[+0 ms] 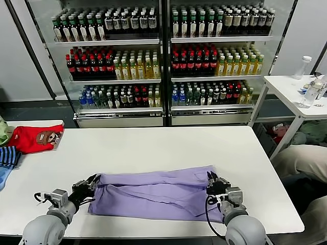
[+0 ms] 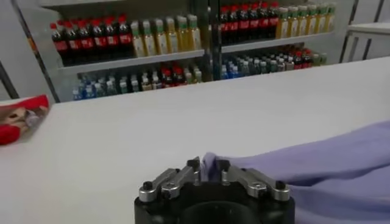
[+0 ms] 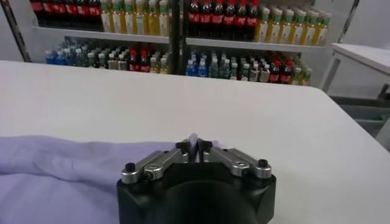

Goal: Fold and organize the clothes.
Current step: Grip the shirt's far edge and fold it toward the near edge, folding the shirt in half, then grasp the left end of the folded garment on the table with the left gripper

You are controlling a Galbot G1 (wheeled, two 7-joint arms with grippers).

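Item: lavender T-shirt (image 1: pixel 153 195), one, lying on the white table (image 1: pixel 168 145) near its front edge, between the two grippers.

Placement: the shirt lies as a long band across the robot's front, so that each arm has one end within reach. This looks like a fold along the length already made, with the ends held to keep the doubled layers lined up (a judgement from how it lies).

Left gripper (image 2: pixel 208 165): at the shirt's left end, low over the table. A small tuck of fabric stands between its fingertips, with a narrow gap showing on either side of it; whether the cloth is pinched or just let go I cannot tell.

Right gripper (image 3: pixel 195 147): at the shirt's right end, low over the table. Its fingertips stand nearly together with a sliver of lavender cloth between them; a firm pinch or a loosening one cannot be told apart.

Condition of shirt: plain side up, no print in view; soft diagonal creases run across it, and the front edge bulges out unevenly (not yet a tidy rectangle).

Also present: red garment (image 1: pixel 38 138) and blue striped garment (image 1: pixel 7 155), far left of the table, well apart from the shirt.
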